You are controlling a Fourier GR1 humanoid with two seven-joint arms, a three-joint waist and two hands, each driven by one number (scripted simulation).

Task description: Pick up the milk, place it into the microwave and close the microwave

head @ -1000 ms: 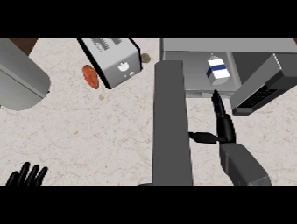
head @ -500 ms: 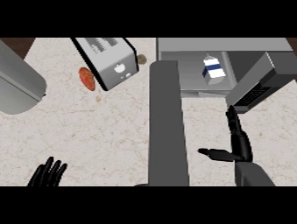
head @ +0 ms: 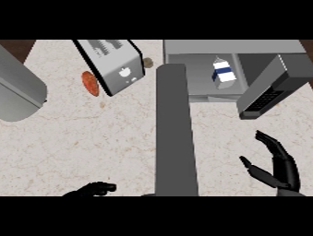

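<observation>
Pulled back from the microwave [head: 207, 50], the right hand [head: 279, 167] now hovers low over the counter [head: 84, 138] — fingers spread, holding nothing.
Milk [head: 222, 73] lies on its side inside the microwave, door [head: 271, 90] open; left hand [head: 94, 189] curled at the bottom edge.

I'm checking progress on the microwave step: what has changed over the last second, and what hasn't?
The right hand has drawn back from beside the milk toward the view's lower edge, open and holding nothing. The left hand has shifted right along the lower edge, its fingers now curled. The milk stays inside the microwave, and the door is still open.
</observation>
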